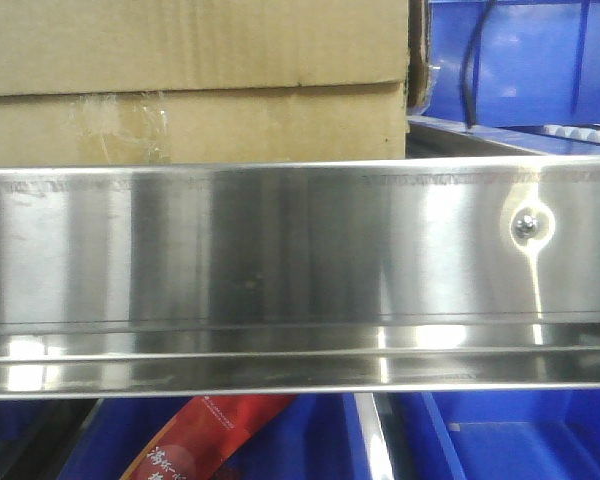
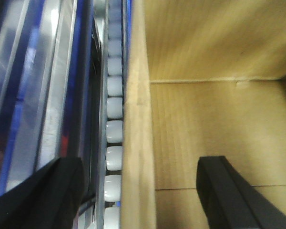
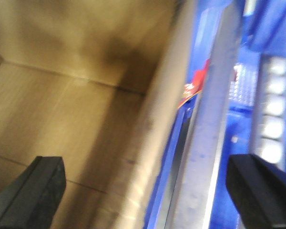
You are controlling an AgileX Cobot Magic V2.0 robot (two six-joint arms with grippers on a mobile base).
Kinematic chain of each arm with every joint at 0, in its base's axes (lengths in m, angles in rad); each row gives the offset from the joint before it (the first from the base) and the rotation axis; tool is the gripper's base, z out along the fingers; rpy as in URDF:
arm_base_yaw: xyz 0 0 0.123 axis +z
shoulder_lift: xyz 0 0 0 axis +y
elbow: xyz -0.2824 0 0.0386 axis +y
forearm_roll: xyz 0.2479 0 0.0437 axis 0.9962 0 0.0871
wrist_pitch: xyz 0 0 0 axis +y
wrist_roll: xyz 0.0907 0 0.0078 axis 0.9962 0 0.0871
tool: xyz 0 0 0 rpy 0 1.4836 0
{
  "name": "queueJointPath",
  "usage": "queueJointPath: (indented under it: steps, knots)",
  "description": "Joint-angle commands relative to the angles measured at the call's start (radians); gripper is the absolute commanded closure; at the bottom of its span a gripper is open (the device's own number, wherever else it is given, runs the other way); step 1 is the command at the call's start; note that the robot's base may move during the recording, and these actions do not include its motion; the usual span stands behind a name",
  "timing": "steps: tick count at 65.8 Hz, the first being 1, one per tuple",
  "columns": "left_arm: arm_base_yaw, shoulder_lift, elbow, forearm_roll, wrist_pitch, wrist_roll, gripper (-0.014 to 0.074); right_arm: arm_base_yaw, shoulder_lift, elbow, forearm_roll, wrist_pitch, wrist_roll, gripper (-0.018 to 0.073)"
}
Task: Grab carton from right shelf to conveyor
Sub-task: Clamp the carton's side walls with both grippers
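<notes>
Left hand [image 2: 139, 162]: released, fingers [image 2: 233, 195] spread, straddling carton [image 2: 219, 119] side wall; one finger inside, other outside over white rollers [image 2: 114, 124]. Right hand [image 3: 143, 164]: likewise spread, astride opposite wall, gripping nothing. Carton sits on right shelf [image 1: 280, 365] behind polished front rail [image 1: 280, 240], long axis parallel to rail, open side up. Screw head [image 1: 525, 226] on rail. Blue bins [image 1: 520, 60] beside and below.
</notes>
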Motion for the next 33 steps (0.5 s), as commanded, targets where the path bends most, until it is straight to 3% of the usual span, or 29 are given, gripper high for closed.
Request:
queueJointPath:
  steps: [1,12,16,18,23,28,33]
  knots:
    - [0.004,-0.002,-0.007,-0.009,-0.024,0.004,0.0203,0.004,0.004,-0.012,0.003,-0.011,0.001,0.0102]
    - [0.004,0.006,-0.007,-0.009,-0.017,0.004,0.0284,0.004,0.015,-0.012,0.003,-0.011,0.001,0.0454]
    - [0.004,0.008,-0.007,-0.009,-0.013,0.004,0.0388,0.004,0.015,-0.012,0.003,-0.011,0.001,0.0631]
    - [0.004,0.008,-0.007,-0.009,-0.011,0.004,0.0451,0.004,0.015,-0.012,0.003,-0.011,0.001,0.0655]
    - [0.004,0.008,-0.007,-0.009,-0.009,0.004,0.0637,0.004,0.015,-0.012,0.001,-0.011,0.001,0.0614]
    - [0.004,0.007,-0.017,-0.007,-0.004,0.005,0.0598,0.004,0.015,-0.012,0.001,-0.011,0.001,0.0616]
    - [0.004,0.004,-0.041,-0.007,0.011,0.005,0.0616,0.004,0.007,-0.012,-0.006,-0.011,0.001,0.0616]
